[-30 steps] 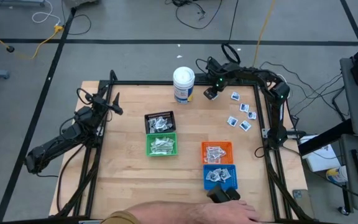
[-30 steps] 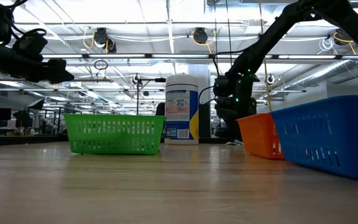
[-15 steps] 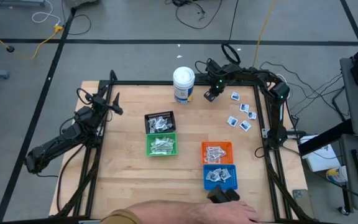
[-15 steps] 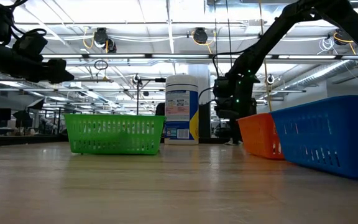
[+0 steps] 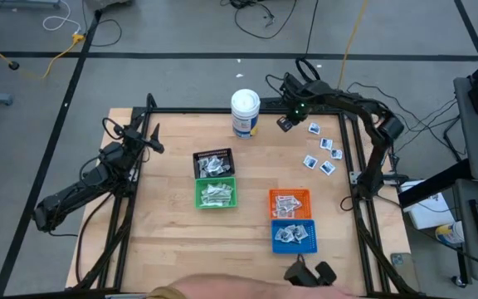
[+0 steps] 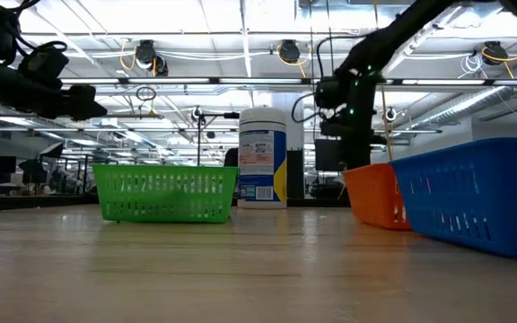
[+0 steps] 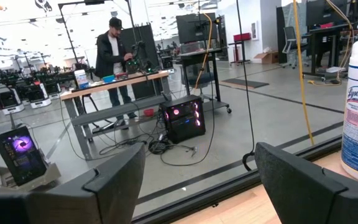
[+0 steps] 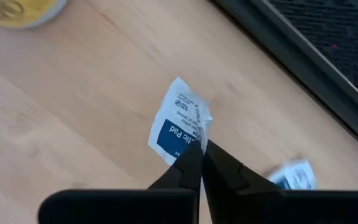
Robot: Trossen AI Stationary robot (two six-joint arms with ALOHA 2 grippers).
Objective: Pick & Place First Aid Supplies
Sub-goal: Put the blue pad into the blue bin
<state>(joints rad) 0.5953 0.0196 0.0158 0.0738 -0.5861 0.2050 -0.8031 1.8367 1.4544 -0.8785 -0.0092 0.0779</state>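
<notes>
My right gripper point(image 8: 201, 147) hangs above the table's far right part, just right of the white canister point(image 5: 245, 112), and is shut on one first aid packet point(image 8: 178, 126), a white square with blue print. Several more such packets point(image 5: 326, 148) lie flat on the wood to its right. One of them point(image 8: 294, 174) shows below the gripper. Four small baskets, black point(image 5: 212, 162), green point(image 5: 216, 193), orange point(image 5: 290, 203) and blue point(image 5: 293, 235), hold more packets. My left gripper point(image 7: 201, 180) waits open and level over the table's left edge point(image 5: 150, 139), with nothing between its fingers. My right gripper pinches the packet by one edge point(image 8: 196, 138) between its two fingertips, which point steeply down at the table. The rest of the packet sticks out past the tips, slightly creased and clear of the wood.
The canister stands upright at the far middle of the table. A person's arm point(image 5: 222, 291) shows at the near edge, beside a dark object point(image 5: 309, 272). Bare wood lies between the baskets and the loose packets.
My right gripper has risen from the table beside the canister and drifted slightly to the right. The person's hand at the near edge has drawn back, uncovering the dark object.
</notes>
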